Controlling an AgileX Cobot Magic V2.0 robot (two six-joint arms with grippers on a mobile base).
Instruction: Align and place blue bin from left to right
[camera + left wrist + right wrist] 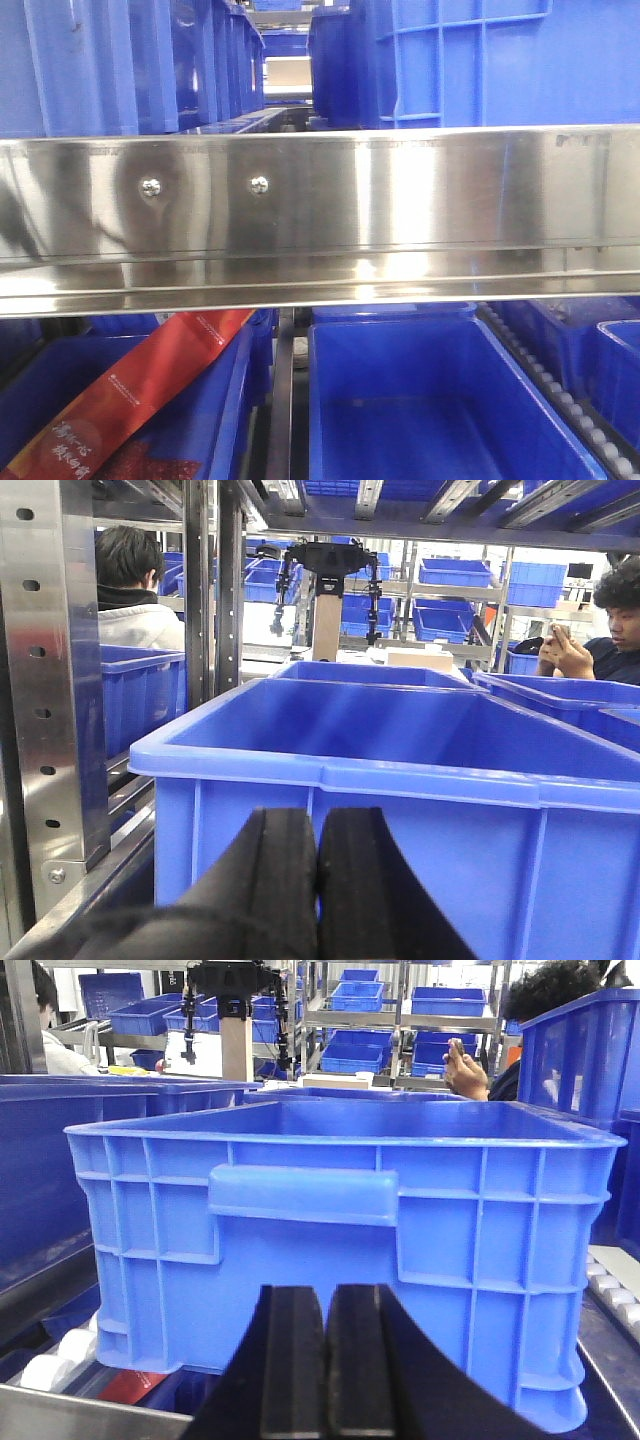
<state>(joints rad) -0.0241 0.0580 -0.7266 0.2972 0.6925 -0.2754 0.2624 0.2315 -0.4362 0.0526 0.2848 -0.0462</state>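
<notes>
Directly ahead of our right claw point(324, 1380), in the right wrist view, stands the blue bin point(340, 1260), its ribbed end wall and moulded handle facing us, resting on a roller track point(615, 1295) with white rollers showing at both lower corners; the claw's two black fingers are pressed together with nothing between them, and they sit low in front of the bin's wall, near it, though we cannot tell whether they touch it. In the left wrist view our left claw point(318, 880) is likewise closed and empty, its two fingers side by side just before the smooth near wall of another blue crate point(400, 780), beside a perforated steel upright point(45, 680). Behind that crate we count at least two more open crates in a row, and two people, one on the left with his back turned point(135, 590) and one on the right looking at a phone point(600, 630). In the front view a polished steel rail point(320, 215) with two screws crosses the frame; below it we see two large open crates, the left one holding a red printed packet point(140, 395).
</notes>
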